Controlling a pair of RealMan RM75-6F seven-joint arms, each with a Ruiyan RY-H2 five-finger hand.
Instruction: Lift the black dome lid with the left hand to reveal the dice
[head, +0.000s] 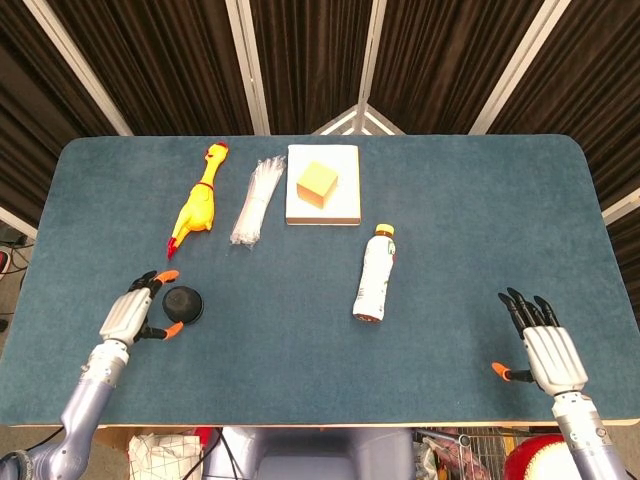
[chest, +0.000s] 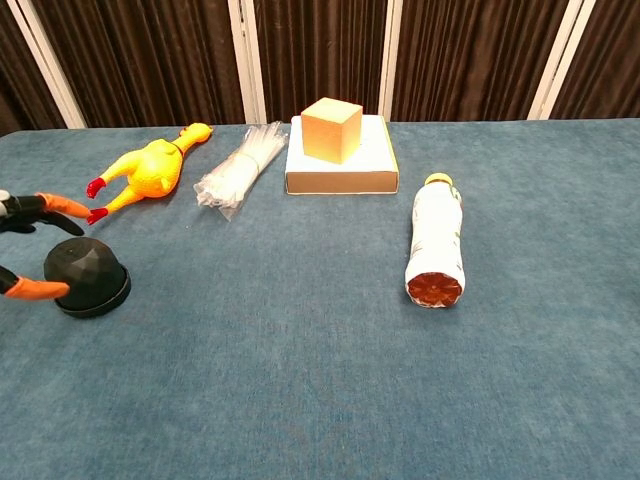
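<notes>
The black dome lid (head: 183, 303) (chest: 87, 277) sits flat on the blue table, at the front left. My left hand (head: 132, 313) (chest: 25, 247) lies just left of it with its orange-tipped fingers spread apart, one tip on each side of the dome and clear of it. No dice show. My right hand (head: 542, 347) rests open at the front right of the table, fingers spread, far from the lid; the chest view does not show it.
A yellow rubber chicken (head: 198, 204) and a bundle of clear cable ties (head: 256, 201) lie behind the lid. Further back, a white box (head: 346, 205) carries an orange cube (head: 317, 184). A white bottle (head: 375, 273) lies on its side mid-table.
</notes>
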